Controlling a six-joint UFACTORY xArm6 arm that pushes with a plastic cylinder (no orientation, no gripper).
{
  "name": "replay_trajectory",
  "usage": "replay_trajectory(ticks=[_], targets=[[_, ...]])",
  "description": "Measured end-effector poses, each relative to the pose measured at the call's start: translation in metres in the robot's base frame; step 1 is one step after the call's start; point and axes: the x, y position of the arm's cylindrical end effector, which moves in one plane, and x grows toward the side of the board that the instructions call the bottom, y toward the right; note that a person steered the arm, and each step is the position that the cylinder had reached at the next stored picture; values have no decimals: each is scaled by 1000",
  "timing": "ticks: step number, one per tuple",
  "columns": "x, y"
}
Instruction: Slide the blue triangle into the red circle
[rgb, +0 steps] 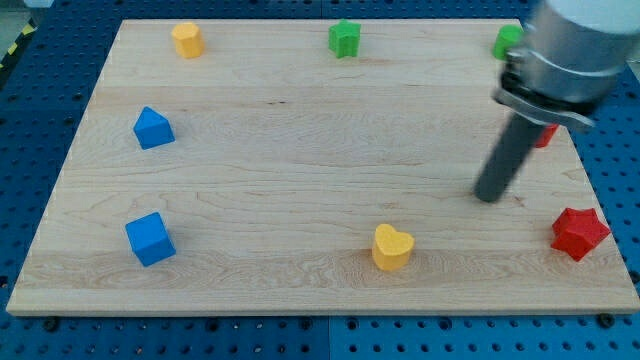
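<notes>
camera view, swept left to right across a pale wooden board (300, 150) on a blue perforated bench (30, 120).

at the far left, about nine o'clock of the board's middle: blue triangle (153, 128), flat on the wood, well apart from everything else. below it, toward eight o'clock: blue cube (150, 239), slightly turned, near the board's bottom-left corner. up at eleven o'clock, close to the top edge: yellow block (187, 40), rounded, exact shape hard to tell.

at twelve o'clock, by the top edge: green star (344, 38). down at five o'clock, near the bottom edge: yellow heart (392, 247).

further right, about three o'clock: dark rod slanting down from a blurred grey arm housing (575, 50), my tip (487, 195) on the wood. no pincer on this rig, only the rod, so nothing spread, pressed together or pinching. tip touching no block; yellow heart off at its seven o'clock, blue triangle far away at its nine o'clock, clear across the board.

at two o'clock, top-right corner: green block (507, 42), half hidden behind the arm, shape not clear. just right of the rod: sliver of a red block (546, 133), mostly covered by the arm housing, shape not clear. at four o'clock, near the right edge: red star (579, 233).
</notes>
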Motion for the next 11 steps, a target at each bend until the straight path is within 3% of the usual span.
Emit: replay_trajectory(ticks=[2,5,6,7,8,9,11], targets=[[-36,-146],[-41,-400],[-78,-422],[-90,-362],[-83,-258],[-85,-232],[-87,-340]])
